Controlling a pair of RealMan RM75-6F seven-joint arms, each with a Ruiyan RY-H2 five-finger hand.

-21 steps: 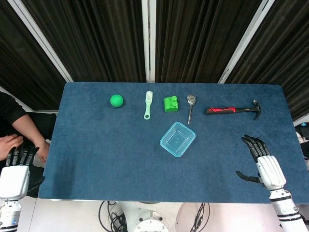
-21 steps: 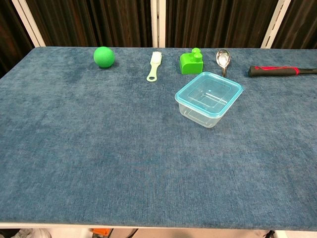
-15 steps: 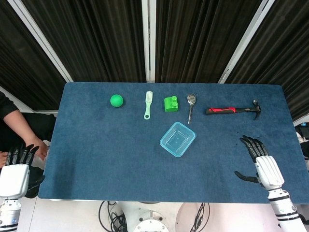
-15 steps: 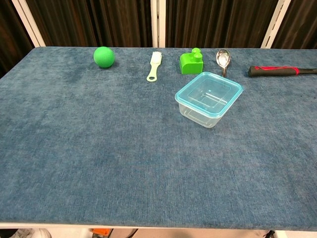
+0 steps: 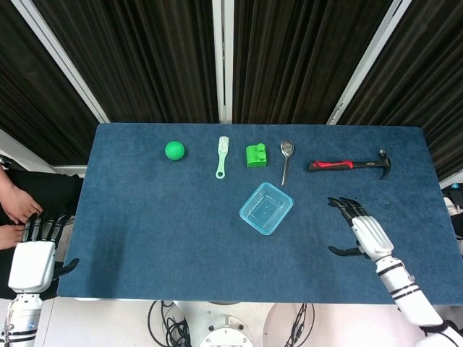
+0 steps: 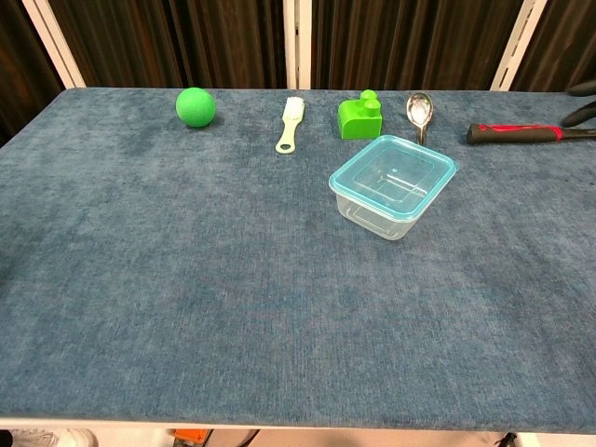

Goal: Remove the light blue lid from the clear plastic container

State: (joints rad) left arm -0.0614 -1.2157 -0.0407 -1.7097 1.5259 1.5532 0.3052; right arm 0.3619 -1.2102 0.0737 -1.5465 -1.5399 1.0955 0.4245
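The clear plastic container (image 5: 266, 208) sits mid-frame, its light blue lid (image 6: 393, 174) on. Lower right, the right hand (image 5: 359, 230) hovers with fingers spread, empty. Lower left, the left hand (image 5: 35, 253) is off the table (image 5: 145, 231), fingers apart, empty.

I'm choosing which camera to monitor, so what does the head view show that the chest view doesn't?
Only the head view shows the left hand off the table's left edge, the whole right hand, open, and the hammer's head. Only the chest view shows the container's clear side wall below the light blue lid. Both share the ball, brush, block and spoon.
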